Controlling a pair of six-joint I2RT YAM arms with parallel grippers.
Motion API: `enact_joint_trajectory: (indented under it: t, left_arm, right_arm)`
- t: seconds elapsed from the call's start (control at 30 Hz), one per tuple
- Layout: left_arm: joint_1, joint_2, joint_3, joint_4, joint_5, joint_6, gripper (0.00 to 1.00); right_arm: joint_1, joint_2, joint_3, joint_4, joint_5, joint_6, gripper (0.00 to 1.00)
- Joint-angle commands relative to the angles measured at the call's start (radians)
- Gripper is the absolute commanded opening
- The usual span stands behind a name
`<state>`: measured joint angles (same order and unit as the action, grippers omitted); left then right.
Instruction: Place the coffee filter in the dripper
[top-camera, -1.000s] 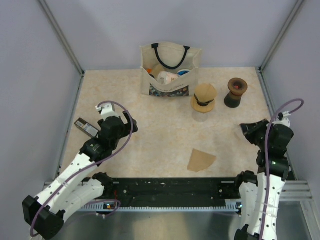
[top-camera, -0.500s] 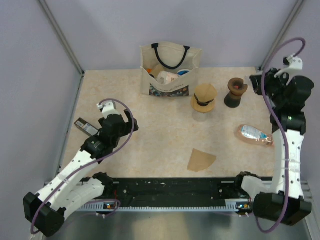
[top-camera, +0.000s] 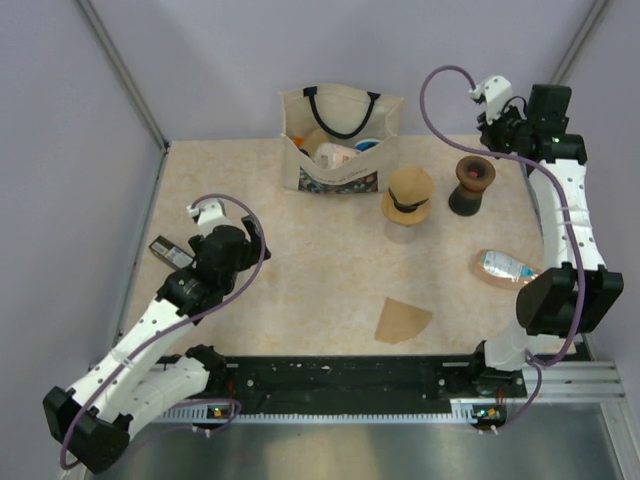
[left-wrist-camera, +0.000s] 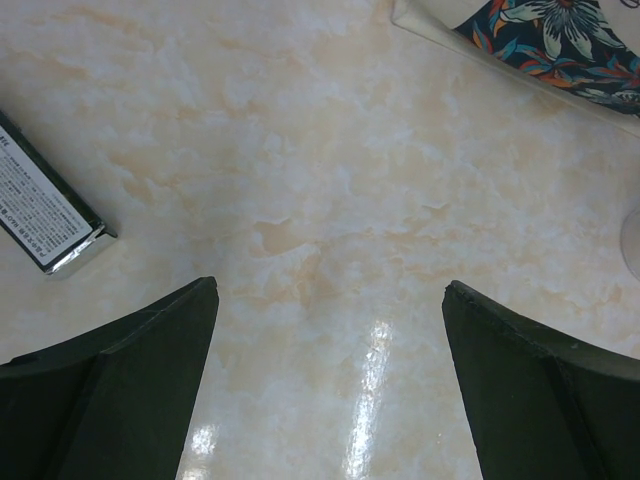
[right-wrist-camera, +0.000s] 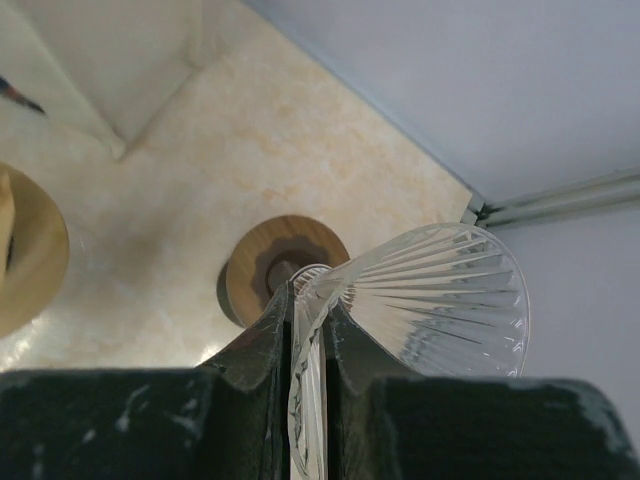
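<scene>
The top camera looks down from above and behind on the whole beige marbled table (top-camera: 300, 250); the left wrist camera faces down, very near it, sharing the cream flowered fabric bag (left-wrist-camera: 520, 40); the right wrist camera, higher, perhaps shares it also.

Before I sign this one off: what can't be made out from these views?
- Dripper: not discernible in the top view, lost against the right claw and the wall. In the right wrist view the claw's body cuts off its lower rim.
- Tote bag contents: top view, too small and half hidden by its walls.
- Dark box: left wrist view, cut off by the left edge, label unreadable.
</scene>
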<state>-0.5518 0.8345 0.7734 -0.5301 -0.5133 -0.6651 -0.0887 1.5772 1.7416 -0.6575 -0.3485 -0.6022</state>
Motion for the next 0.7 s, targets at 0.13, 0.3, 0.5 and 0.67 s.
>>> enact_joint_trajectory:
  t: [0.13,0.3,0.5,0.67]
  left_arm:
    - [0.003,0.047,0.081,-0.034,-0.051,-0.005,0.99]
    - [0.003,0.057,0.087,-0.036,-0.062,0.007,0.99]
    - [0.003,0.06,0.098,-0.056,-0.083,0.012,0.99]
    - [0.003,0.069,0.101,-0.047,-0.076,0.022,0.99]
  right_arm:
    - [0.018,0.056,0.003,-0.12,-0.072,-0.358,0.0]
    - [0.03,0.113,0.006,-0.093,-0.003,-0.404,0.0]
    - [0.03,0.138,-0.005,-0.136,-0.018,-0.473,0.0]
    - [0.03,0.145,-0.03,-0.09,-0.049,-0.464,0.0]
